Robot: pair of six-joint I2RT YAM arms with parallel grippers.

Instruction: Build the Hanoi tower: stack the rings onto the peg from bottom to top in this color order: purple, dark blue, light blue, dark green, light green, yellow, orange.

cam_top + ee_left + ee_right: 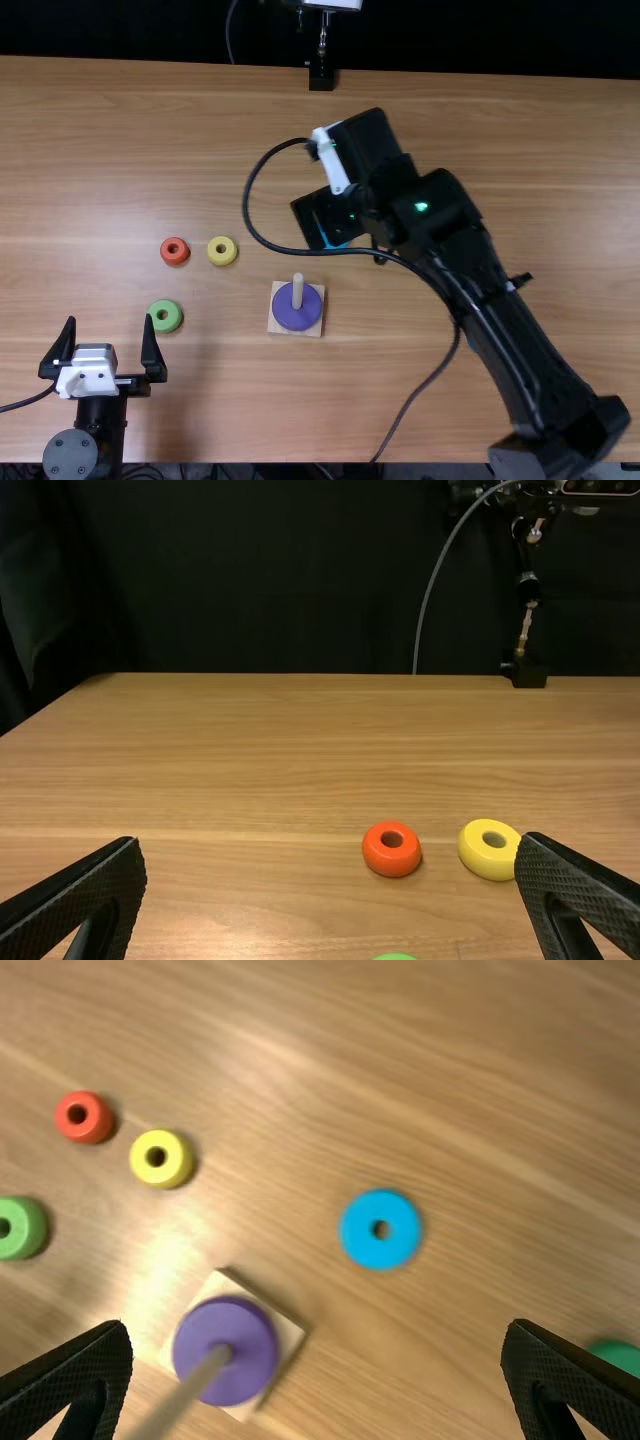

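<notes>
In the top view, the purple ring [296, 311] lies around the peg [297, 285] on its square base [307, 332]. My right gripper [325, 215] hangs beyond the peg; a bit of the light blue ring [325, 238] peeks out there. In the right wrist view my right gripper [318, 1330] is open, with the light blue ring [361, 1241] loose on the table and a green-teal ring [617, 1356] at the edge. My left gripper [110, 320], also [332, 845], stands open and holds nothing. Orange [174, 251], yellow [222, 250] and light green [165, 316] rings lie left of the peg.
The right arm [500, 320] spans the table diagonally from the lower right, its black cable looping close past the peg. A bluish sliver [470, 343] shows at this arm's edge. A black stand [321, 78] is at the table's far edge.
</notes>
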